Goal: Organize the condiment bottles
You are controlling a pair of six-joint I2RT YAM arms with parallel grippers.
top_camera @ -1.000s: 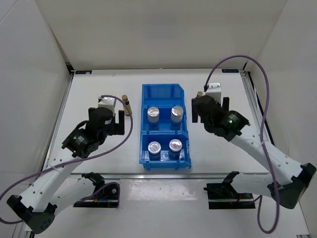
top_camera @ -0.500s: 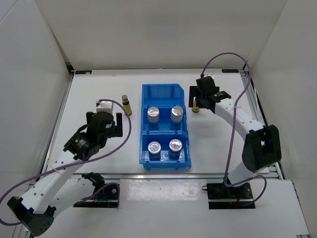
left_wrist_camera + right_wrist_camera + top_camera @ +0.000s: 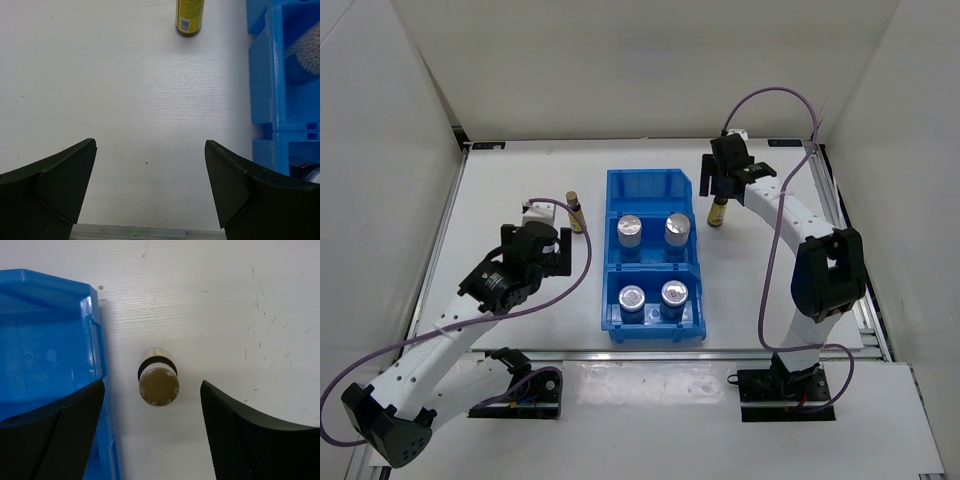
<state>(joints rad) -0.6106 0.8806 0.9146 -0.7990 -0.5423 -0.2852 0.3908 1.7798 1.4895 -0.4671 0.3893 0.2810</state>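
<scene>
Four white-and-blue jars with silver lids stand in the blue bin (image 3: 611, 210), two in the middle compartment (image 3: 630, 230) and two in the near one (image 3: 633, 298). One dark brown bottle with a yellow label (image 3: 578, 214) stands on the table left of the bin; the left wrist view shows its lower part (image 3: 190, 17). The other brown bottle (image 3: 718, 211) stands right of the bin. My right gripper (image 3: 722, 188) is open above it, its gold cap (image 3: 159, 386) between the fingers (image 3: 255, 440). My left gripper (image 3: 545, 240) is open and empty, short of the left bottle.
The bin's far compartment (image 3: 648, 188) holds nothing. The bin's blue wall (image 3: 95, 340) lies close beside the right bottle, under my right gripper's left finger. White walls enclose the table at the back and both sides.
My right arm has moved farther back and now hovers over the right brown bottle. My left arm has shifted only slightly. The jars have not moved.
</scene>
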